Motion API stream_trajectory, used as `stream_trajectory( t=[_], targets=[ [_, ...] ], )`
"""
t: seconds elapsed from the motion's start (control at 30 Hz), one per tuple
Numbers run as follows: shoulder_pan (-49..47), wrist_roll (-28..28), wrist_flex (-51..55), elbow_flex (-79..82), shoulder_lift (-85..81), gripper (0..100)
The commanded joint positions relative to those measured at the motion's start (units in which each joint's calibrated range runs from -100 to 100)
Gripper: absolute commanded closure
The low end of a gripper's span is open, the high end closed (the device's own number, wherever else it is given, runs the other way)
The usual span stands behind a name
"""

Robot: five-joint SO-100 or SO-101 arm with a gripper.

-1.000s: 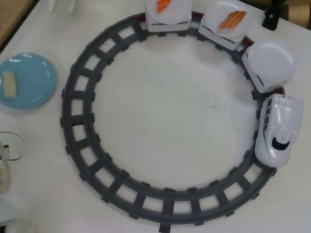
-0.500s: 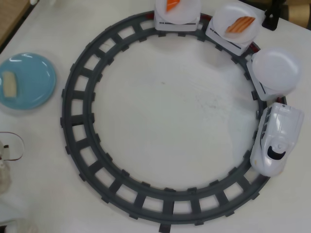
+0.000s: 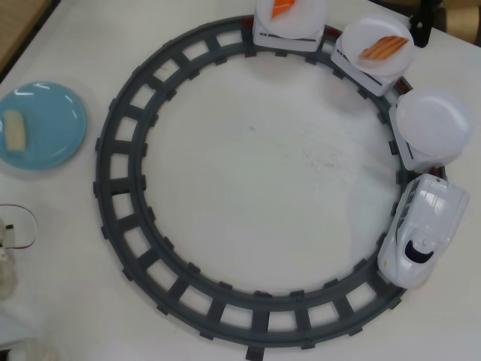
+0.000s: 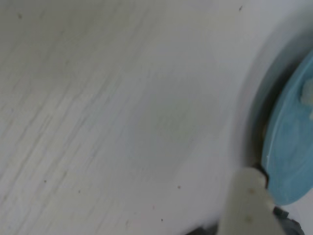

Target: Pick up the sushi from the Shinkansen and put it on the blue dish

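At far left of the overhead view you have the blue dish [image 3: 41, 125], one only, already carrying a single pale cream-white piece [image 3: 13, 131]; the task's sushi has reached it. Moving right, one ring of dark track [image 3: 113, 203] circles the white surface [image 3: 263, 173]. Along its far-right arc runs the Shinkansen [image 3: 419, 232], pulling three plate-topped cars. One car holds a vivid red-orange piece [image 3: 283, 6], the middle one another sushi [image 3: 384, 47], and the car just behind the engine is bare. So the pick, carry and drop are all done, as far as you can judge. Your gripper is missing from the overhead view; in the wrist view only one pale fingertip [image 4: 249, 200] shows beside the dish rim, so you cannot tell how its jaws stand.
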Motion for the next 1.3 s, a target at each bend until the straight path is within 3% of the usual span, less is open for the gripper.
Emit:
stream_trajectory(
  t=[0.0,1.27],
  targets=[
    [0.44,0.25,0.09,-0.36,-0.17,74],
    [0.44,0.25,-0.34,-0.27,0.16,74]
  ],
)
